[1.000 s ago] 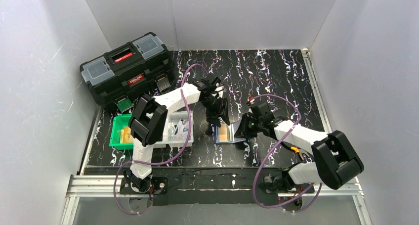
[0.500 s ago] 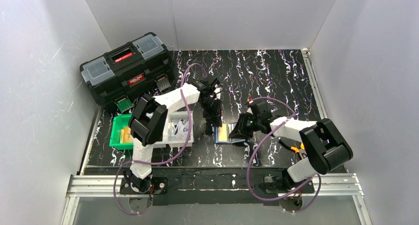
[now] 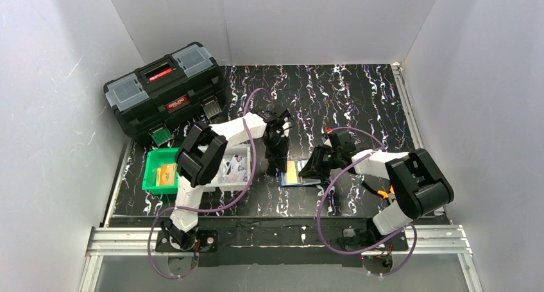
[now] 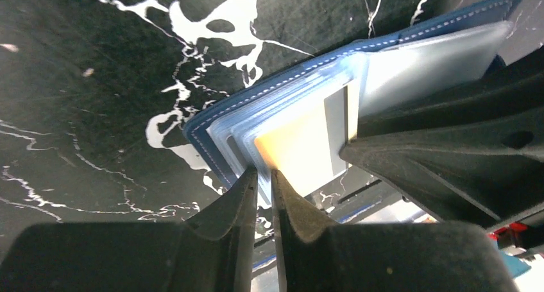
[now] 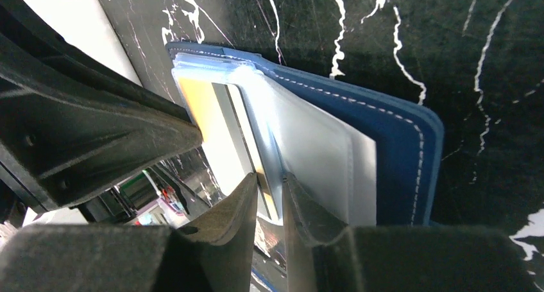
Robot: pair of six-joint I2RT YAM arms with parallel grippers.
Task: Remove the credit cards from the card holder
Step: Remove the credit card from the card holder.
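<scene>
The navy card holder (image 3: 306,178) lies spread on the black marbled mat between my two grippers. An orange credit card (image 3: 292,172) sits in its clear pockets. In the left wrist view the holder (image 4: 269,96) shows stacked clear sleeves with the card (image 4: 295,147) inside. My left gripper (image 4: 264,173) is nearly closed on the sleeves' near edge, right at the card's corner. In the right wrist view the holder (image 5: 391,131) and card (image 5: 199,106) lie ahead. My right gripper (image 5: 271,180) has its jaws slightly apart, straddling a clear sleeve's edge.
A black toolbox (image 3: 165,90) stands at the back left. A green bin (image 3: 160,170) and a white tray (image 3: 234,170) of slips sit left of the holder. Orange-handled pliers (image 3: 383,192) lie under the right arm. White walls enclose the mat.
My left gripper has closed down onto the holder's left edge. My right gripper's jaws have eased apart, and the right arm has drawn in closer to the holder.
</scene>
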